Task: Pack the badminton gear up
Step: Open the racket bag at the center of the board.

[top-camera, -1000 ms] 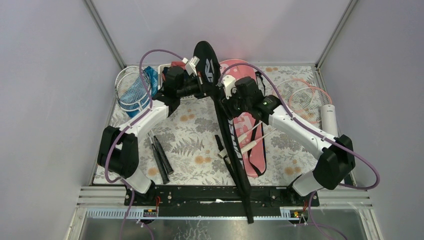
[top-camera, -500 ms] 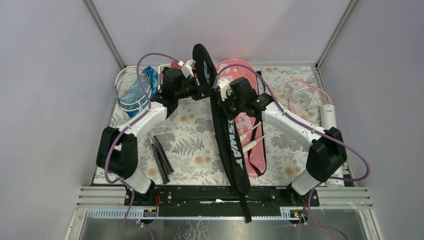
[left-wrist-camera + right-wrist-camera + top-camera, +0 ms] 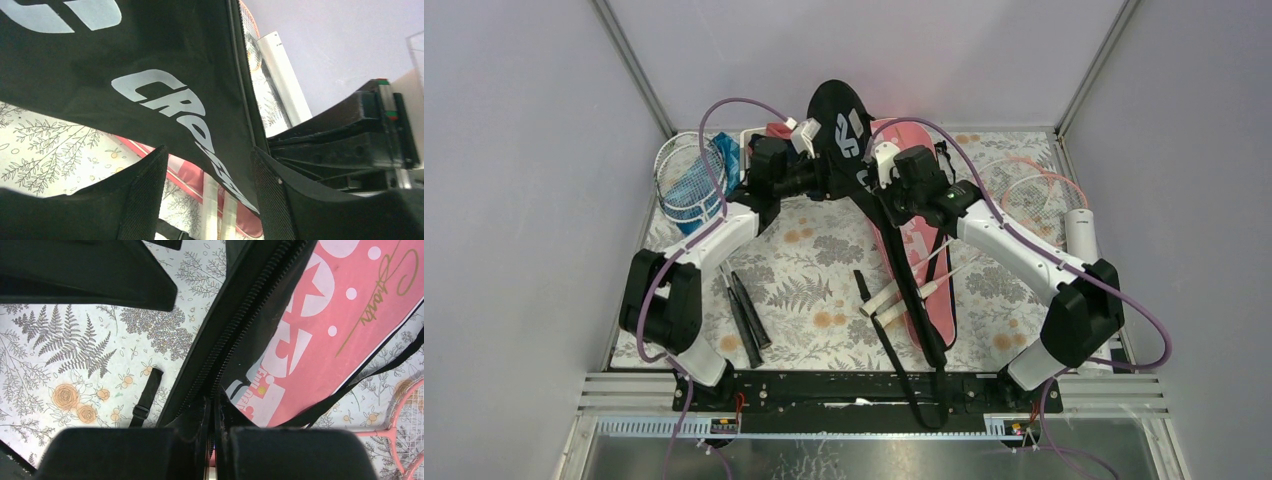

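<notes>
The black "CROSSWAY" racket bag (image 3: pixel 849 140) hangs tilted above the table, its tail reaching the front edge. My right gripper (image 3: pixel 887 190) is shut on the bag's zipper edge (image 3: pixel 215 410). My left gripper (image 3: pixel 827 182) stands open beside the bag's head; in the left wrist view the black bag (image 3: pixel 165 95) crosses above the gap between its fingers (image 3: pixel 145 195) without being pinched. The pink "SPORT" bag (image 3: pixel 932 270) lies flat underneath, with two white racket handles (image 3: pixel 894 300) beside it.
Two black-handled rackets (image 3: pixel 746 315) lie at the left, their heads (image 3: pixel 686 175) at the back left beside blue cloth. A pink racket (image 3: pixel 1036 195) and the white shuttlecock tube (image 3: pixel 1080 235) are at the right. A loose black strap (image 3: pixel 145 397) lies on the floral cloth.
My right gripper shut on the black bag's zipper edge. My left gripper then opened and let go of the bag. The bag's tail swung to the right.
</notes>
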Controlling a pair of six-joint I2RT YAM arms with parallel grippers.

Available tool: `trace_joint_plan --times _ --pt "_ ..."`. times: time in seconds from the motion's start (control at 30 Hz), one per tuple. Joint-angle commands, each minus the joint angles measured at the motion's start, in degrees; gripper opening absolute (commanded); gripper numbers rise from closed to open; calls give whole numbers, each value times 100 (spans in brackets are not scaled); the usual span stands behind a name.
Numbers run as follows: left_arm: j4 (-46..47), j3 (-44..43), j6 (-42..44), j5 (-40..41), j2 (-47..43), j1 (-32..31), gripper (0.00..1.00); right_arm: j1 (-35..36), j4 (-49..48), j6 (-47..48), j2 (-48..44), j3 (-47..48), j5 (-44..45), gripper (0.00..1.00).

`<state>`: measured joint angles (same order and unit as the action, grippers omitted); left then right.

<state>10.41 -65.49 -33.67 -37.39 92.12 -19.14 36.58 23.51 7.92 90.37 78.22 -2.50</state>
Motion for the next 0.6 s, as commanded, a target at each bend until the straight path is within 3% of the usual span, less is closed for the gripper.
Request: trace_joint_plan --times 0.0,0.17,0.4,0.57 --pt "125 -217 126 -205 289 -75 67 -1 -249 5 -211 84 89 0" --pt "230 -189 -22 -267 311 -235 71 2 -375 -167 -297 -131 -91 0" --pt "1157 229 -566 -505 52 -239 73 1 -521 -254 -384 -383 -106 0" --pt "879 52 -504 -348 130 -269 74 2 -552 -301 -439 -404 -167 0"
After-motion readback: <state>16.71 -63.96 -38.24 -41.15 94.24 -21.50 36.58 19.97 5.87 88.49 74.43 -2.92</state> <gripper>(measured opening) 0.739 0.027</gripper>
